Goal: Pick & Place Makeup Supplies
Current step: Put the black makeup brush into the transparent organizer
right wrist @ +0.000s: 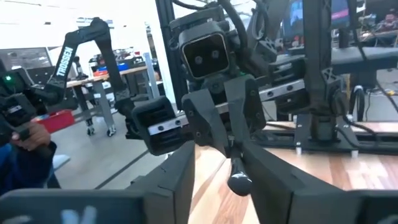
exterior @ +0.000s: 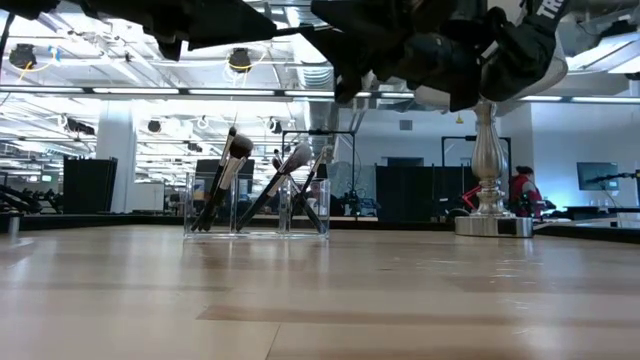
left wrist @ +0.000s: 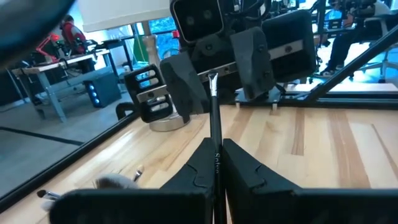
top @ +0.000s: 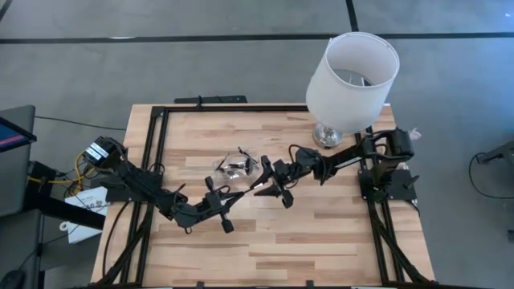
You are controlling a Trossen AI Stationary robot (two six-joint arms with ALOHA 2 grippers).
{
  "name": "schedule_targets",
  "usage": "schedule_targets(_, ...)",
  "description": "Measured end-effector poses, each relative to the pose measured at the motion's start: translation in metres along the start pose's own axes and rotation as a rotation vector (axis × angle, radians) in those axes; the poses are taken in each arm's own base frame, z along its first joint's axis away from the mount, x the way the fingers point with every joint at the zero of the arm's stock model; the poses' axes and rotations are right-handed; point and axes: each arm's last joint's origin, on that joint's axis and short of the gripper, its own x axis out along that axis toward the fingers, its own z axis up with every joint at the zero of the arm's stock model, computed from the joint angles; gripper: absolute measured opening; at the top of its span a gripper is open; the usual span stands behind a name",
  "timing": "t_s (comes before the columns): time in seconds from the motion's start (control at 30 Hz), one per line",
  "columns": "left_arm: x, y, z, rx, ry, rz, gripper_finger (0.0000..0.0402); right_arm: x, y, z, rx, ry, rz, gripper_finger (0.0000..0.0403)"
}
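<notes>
Black and thin, the makeup brush (left wrist: 214, 118) is clamped in your left gripper (left wrist: 216, 149), its far end poking up between the spread fingers of your right gripper (left wrist: 214, 78), which straddle it without visibly touching. If you release the left before the right has closed, the brush likely drops to the table beneath both grippers. An off-centre close could knock the slim handle askew. Other brushes stand in the clear holder (exterior: 255, 205) below, off to one side.

white-shaded lamp (top: 352, 80), clear organizer (exterior: 256, 205), wooden table (top: 321, 233)
</notes>
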Motion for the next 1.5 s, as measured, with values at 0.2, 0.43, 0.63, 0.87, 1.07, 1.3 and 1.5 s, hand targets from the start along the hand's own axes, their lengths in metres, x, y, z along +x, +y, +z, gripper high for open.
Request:
schedule_targets(0.2, 0.002, 0.001, 0.002, 0.011, -0.009, 0.008, 0.0012, 0.000, 0.000, 0.001, 0.002, -0.011, -0.003, 0.0098)
schedule_targets(0.43, 0.001, 0.001, 0.004, 0.012, -0.022, 0.001, 0.0012, 0.000, 0.000, 0.002, -0.001, -0.014, -0.003, 0.0066)
schedule_targets(0.63, 0.001, 0.002, 0.004, -0.003, -0.026, 0.009, 0.0023, 0.000, -0.001, 0.002, 0.004, -0.018, -0.035, 0.0013)
schedule_targets(0.87, 0.002, 0.001, 0.004, -0.007, -0.028, -0.006, 0.0055, -0.002, -0.006, -0.002, 0.109, 0.033, -0.080, 0.0013)
schedule_targets(1.07, 0.001, 0.006, 0.004, -0.001, -0.007, 0.165, 0.0082, -0.007, -0.002, 0.017, 0.056, 0.194, -0.251, 0.0011)
schedule_targets(1.3, 0.002, 0.008, 0.004, 0.005, 0.001, 0.222, 0.0096, -0.003, 0.015, 0.089, -0.112, 0.511, -0.552, 0.0006)
schedule_targets(1.5, 0.007, 0.012, 0.003, -0.020, 0.002, 0.244, 0.0097, 0.018, 0.000, 0.125, -0.106, 0.748, -0.670, 0.0009)
